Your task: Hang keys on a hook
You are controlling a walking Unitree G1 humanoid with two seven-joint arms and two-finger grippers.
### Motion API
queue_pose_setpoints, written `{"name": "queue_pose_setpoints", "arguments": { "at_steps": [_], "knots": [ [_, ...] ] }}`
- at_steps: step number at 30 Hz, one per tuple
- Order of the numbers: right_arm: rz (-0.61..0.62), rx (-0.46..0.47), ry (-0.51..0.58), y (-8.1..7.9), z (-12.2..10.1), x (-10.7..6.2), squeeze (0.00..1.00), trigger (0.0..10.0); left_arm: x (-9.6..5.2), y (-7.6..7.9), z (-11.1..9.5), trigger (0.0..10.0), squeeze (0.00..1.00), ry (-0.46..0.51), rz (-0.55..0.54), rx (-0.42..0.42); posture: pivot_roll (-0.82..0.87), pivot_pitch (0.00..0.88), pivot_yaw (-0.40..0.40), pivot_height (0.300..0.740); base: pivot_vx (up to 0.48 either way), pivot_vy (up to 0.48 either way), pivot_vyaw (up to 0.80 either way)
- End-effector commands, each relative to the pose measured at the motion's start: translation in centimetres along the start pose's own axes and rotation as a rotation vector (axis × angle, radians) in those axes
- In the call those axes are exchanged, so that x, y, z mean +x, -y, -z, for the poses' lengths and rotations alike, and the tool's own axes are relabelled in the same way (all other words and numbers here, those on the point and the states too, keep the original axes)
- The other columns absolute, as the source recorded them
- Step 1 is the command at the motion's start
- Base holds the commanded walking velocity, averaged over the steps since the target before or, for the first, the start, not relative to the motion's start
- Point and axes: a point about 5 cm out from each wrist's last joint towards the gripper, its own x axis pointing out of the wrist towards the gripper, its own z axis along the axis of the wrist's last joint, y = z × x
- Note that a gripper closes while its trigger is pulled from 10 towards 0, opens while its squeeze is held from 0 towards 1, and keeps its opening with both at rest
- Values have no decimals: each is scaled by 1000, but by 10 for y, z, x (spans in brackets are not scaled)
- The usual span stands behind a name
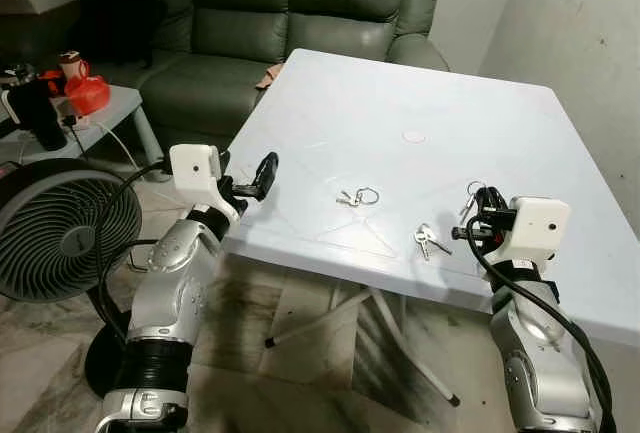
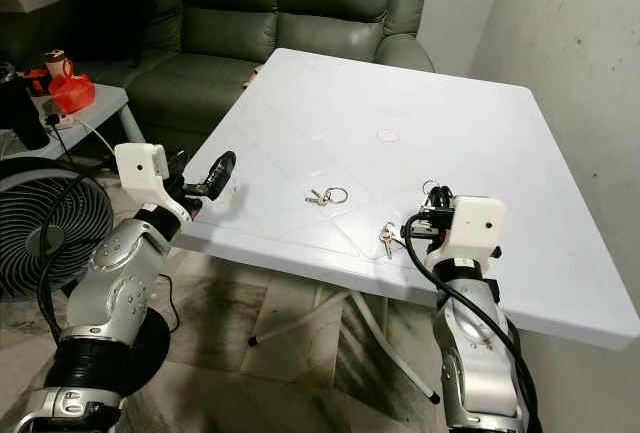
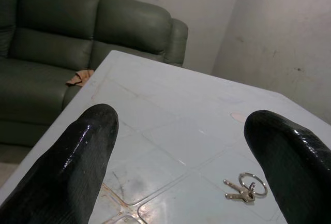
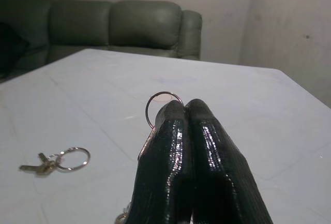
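Observation:
A white table (image 1: 420, 93) carries a bunch of keys on a ring (image 1: 357, 196) near its middle, which the left wrist view shows as keys (image 3: 245, 188). My right gripper (image 1: 478, 215) hovers over the table's near right part, shut on a metal key ring (image 4: 163, 102) that sticks up between its fingertips. Two more keys (image 1: 430, 241) sit just to its left; I cannot tell whether they join that ring. My left gripper (image 1: 262, 178) is open at the table's left edge, with nothing between its fingers (image 3: 77, 162).
A green sofa (image 1: 300, 13) stands behind the table. A floor fan (image 1: 60, 228) and a low side table with a red item (image 1: 85, 93) are on the left. A bare wall (image 1: 580, 33) rises on the right. A small round disc (image 1: 413, 136) marks the tabletop.

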Motion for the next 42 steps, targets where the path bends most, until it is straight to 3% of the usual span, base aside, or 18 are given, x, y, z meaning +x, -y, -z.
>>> {"name": "queue_pose_setpoints", "arguments": {
  "at_steps": [1,36,42],
  "knots": [
    [21,-11,1,4,-4,3,0,10000,5,4,-5,10000,0,9,19,23,-44,0,-10,740,0,0,-738],
    [13,-26,-8,0,-7,10,0,10000,16,-7,-9,10000,0,-4,-33,54,-40,0,-18,740,0,0,-723],
    [1,-30,-6,-2,-9,11,0,10000,16,-6,-7,10000,0,-5,-46,50,-36,0,-27,740,0,411,-719]
  ]
}}
